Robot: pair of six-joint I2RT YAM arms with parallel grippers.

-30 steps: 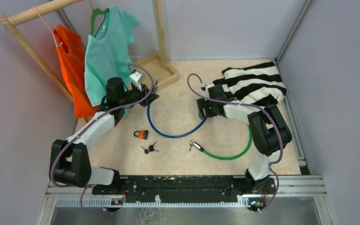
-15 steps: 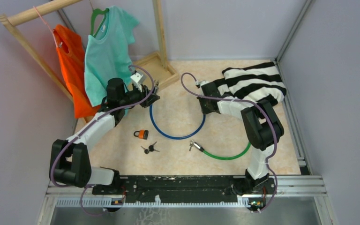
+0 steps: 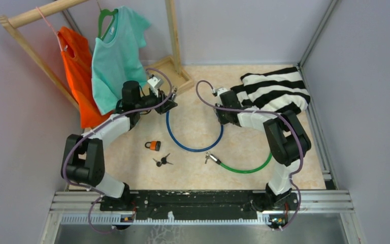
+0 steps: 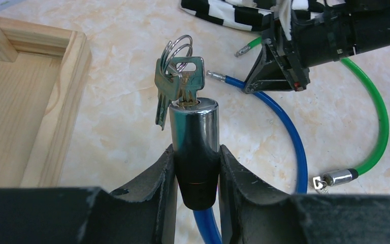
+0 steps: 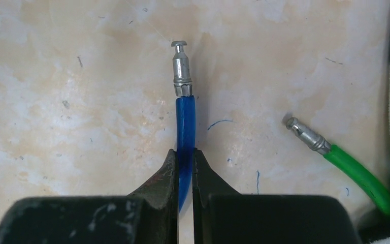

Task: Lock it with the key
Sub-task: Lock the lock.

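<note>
Hanging clothes: an orange top (image 3: 76, 81) and a teal shirt (image 3: 116, 56) on the wooden rack (image 3: 30, 15), far left.
Left hand (image 4: 195, 165): clenched on the black base of the chrome lock barrel (image 4: 194, 124), which stands upright between its fingers.
Key (image 4: 189, 76): seated in the barrel's top, with spare keys dangling from its ring (image 4: 179, 48).
Padlock (image 3: 154, 146): orange, lying on the table (image 3: 198, 173), two loose keys (image 3: 162, 161) just beside it.
Blue cable (image 3: 183, 145): curves from the barrel rightwards across the table.
Right hand (image 5: 184, 157): pinched tight on the blue cable just behind its metal pin (image 5: 181, 68); the pin is well apart from the barrel.
Green cable (image 5: 355, 173): lies just to the right, its tip free.
Striped cloth (image 3: 277, 94): crumpled in the far right corner.
</note>
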